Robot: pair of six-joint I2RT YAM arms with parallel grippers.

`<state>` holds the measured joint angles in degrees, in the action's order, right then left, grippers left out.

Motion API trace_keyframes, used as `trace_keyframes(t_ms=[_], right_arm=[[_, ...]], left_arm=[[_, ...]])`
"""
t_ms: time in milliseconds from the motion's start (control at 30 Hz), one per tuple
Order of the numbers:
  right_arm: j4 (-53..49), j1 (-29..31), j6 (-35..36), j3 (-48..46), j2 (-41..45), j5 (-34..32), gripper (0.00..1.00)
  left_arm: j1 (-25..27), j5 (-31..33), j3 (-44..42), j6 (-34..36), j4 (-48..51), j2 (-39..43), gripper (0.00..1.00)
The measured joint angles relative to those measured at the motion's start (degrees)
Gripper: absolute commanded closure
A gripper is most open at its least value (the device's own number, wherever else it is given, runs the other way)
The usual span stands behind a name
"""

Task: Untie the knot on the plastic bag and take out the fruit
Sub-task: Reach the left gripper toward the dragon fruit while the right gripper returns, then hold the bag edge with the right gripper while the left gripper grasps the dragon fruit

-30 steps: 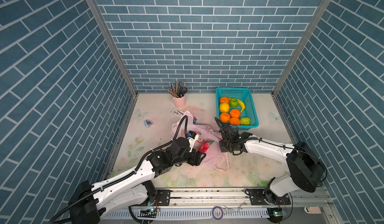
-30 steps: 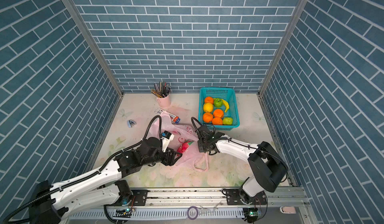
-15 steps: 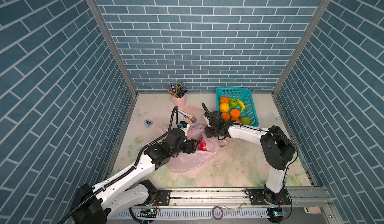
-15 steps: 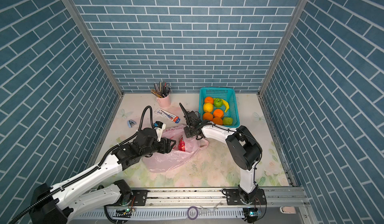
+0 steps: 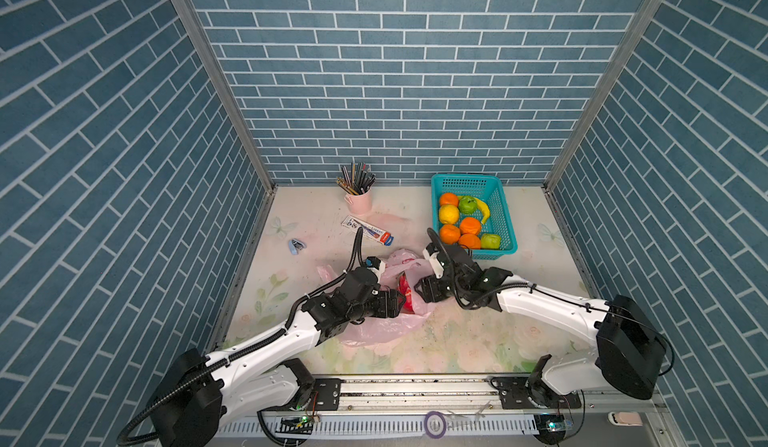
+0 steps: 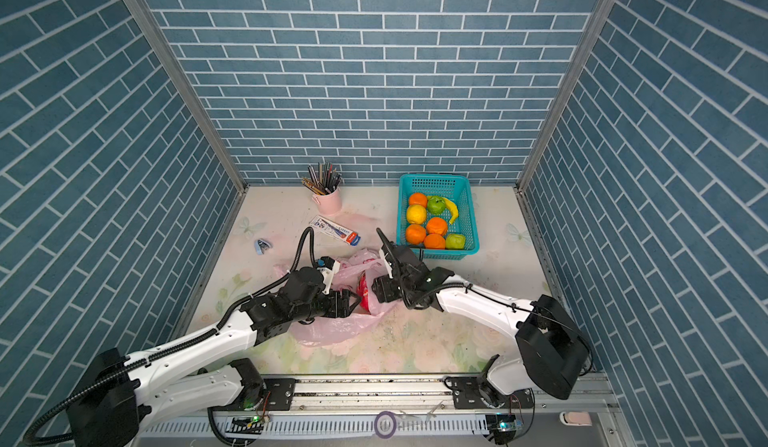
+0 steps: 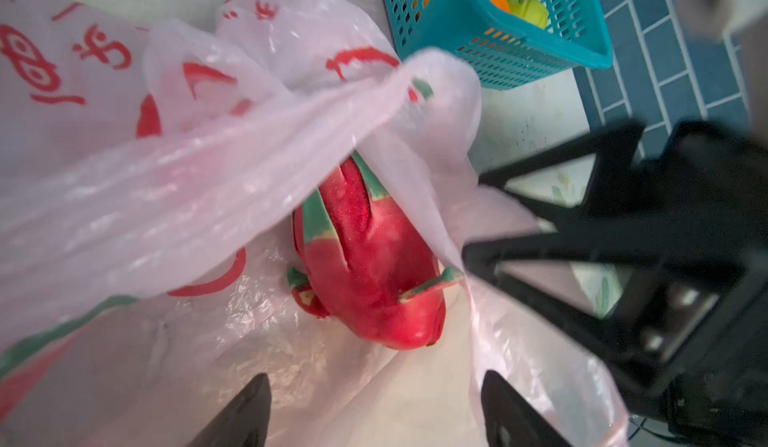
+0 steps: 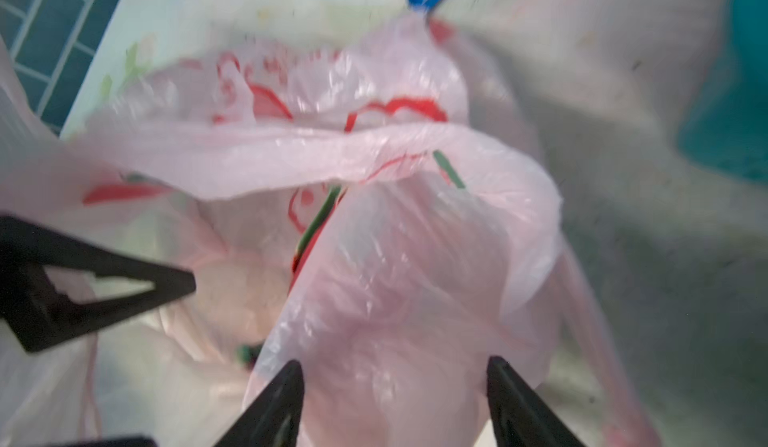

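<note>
the plastic bag [image 5: 374,329] is seen lying crumpled on the worktop [image 5: 457,343] toward the front, between the two arms, in both top views. its mouth is found gaping. the dragon fruit [image 5: 408,295] is lodged just inside the mouth. in the left wrist view the dragon fruit [image 7: 374,291] is shown red with green-tipped scales, resting on the lower film and partly covered by a band of film stretched across the opening.

the left gripper [image 5: 397,299] is placed at the bag's mouth, on the left of the dragon fruit in the top views. its jaws are spread wide. in the left wrist view nothing is pinched by the left gripper [image 7: 374,382], and only film and worktop are seen in the gap.

the right gripper [image 5: 420,293] is set against the opposite side of the bag, close to the dragon fruit. in the right wrist view the jaws of the right gripper [image 8: 395,364] are likewise held apart. a bulge of pink film is seen between the fingers, and no clamp on it can be made out.

the oranges [image 5: 470,225], the lemon [image 5: 449,214] and the green fruits [image 5: 468,205] are gathered in the teal basket [image 5: 504,216] beside a banana [image 5: 483,210]. the basket is found just behind the right gripper. a pink cup [image 5: 360,203] of pencils is stood near the back wall.
</note>
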<state>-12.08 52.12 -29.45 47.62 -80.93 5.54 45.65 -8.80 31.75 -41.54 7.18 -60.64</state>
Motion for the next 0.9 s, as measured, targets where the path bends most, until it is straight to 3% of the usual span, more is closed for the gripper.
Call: trace_keyframes(t_ms=[233,467,600,900], right_arm=[[0.4,2.4,-2.3,-8.3,0.0,-0.6,0.56],[1.2,2.5,-2.3,-10.1,0.0,-2.6,0.79],[1.0,2.5,-3.4,-10.1,0.0,-4.6,0.85],[1.6,2.5,-5.6,-9.3,0.2,-6.2,0.87]], left_arm=[[0.6,2.0,-1.8,-3.3,-3.5,-0.7,0.13],[0.8,3.3,-1.8,-4.1,-8.0,-3.5,0.12],[0.8,3.5,-1.8,-3.3,-10.0,-7.8,0.12],[0.8,0.2,0.5,1.3,-14.9,-16.7,0.12]])
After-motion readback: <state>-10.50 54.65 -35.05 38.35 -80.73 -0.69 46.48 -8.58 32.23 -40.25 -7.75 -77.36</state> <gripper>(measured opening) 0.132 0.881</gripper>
